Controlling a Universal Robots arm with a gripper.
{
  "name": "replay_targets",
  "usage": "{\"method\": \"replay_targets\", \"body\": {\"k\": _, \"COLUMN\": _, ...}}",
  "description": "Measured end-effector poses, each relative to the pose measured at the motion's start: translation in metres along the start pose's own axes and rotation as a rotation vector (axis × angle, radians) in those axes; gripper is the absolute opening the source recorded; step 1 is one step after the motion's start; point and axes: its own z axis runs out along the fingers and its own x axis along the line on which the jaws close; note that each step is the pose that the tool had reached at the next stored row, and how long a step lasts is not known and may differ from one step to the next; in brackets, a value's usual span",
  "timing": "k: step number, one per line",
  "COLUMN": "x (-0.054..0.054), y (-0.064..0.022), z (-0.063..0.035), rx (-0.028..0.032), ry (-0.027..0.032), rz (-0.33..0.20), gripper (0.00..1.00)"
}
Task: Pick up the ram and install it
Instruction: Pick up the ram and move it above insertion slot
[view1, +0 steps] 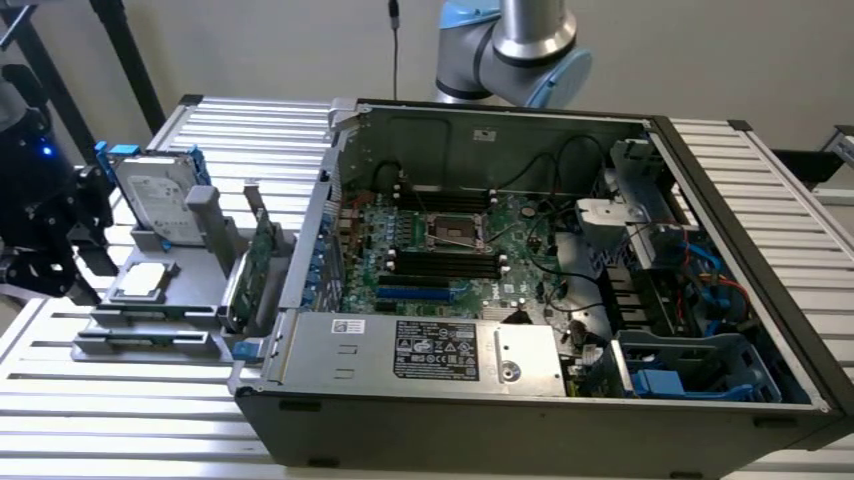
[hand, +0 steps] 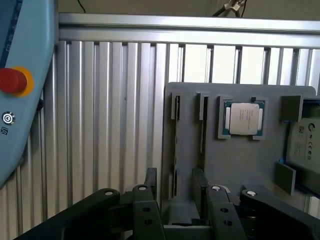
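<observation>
Gripper (hand: 175, 179) open and empty, lower centre of wrist view, over gray holder (hand: 235, 165) — CPU (hand: 243, 118) at upper right; exterior view adds the open computer case (view1: 534, 430) — where the ram sits cannot be told.

One computer case (view1: 534, 440), one gray holder (hand: 235, 165), one processor chip (hand: 243, 119), one hard drive (view1: 154, 195), one green card (view1: 264, 258), one tool (hand: 175, 179).

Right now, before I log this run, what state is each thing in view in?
Grey metal computer case: open, side panel off.
Silver square processor chip: lying flat in a recess of the grey plastic holder.
Silver hard drive: standing upright in the holder.
Green expansion card: standing on edge in the holder.
Black gripper: open, empty, over the holder's narrow slots.
</observation>
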Motion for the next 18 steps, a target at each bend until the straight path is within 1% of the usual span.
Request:
{"method": "replay_targets", "body": {"k": 7, "x": 0.0, "y": -0.0001, "z": 0.0128, "rx": 0.0003, "ry": -0.0001, "rz": -0.004, "gripper": 0.42}}
{"method": "replay_targets", "body": {"k": 18, "x": 0.004, "y": 0.0, "z": 0.0329, "rx": 0.0002, "ry": 0.0, "rz": -0.005, "gripper": 0.42}}
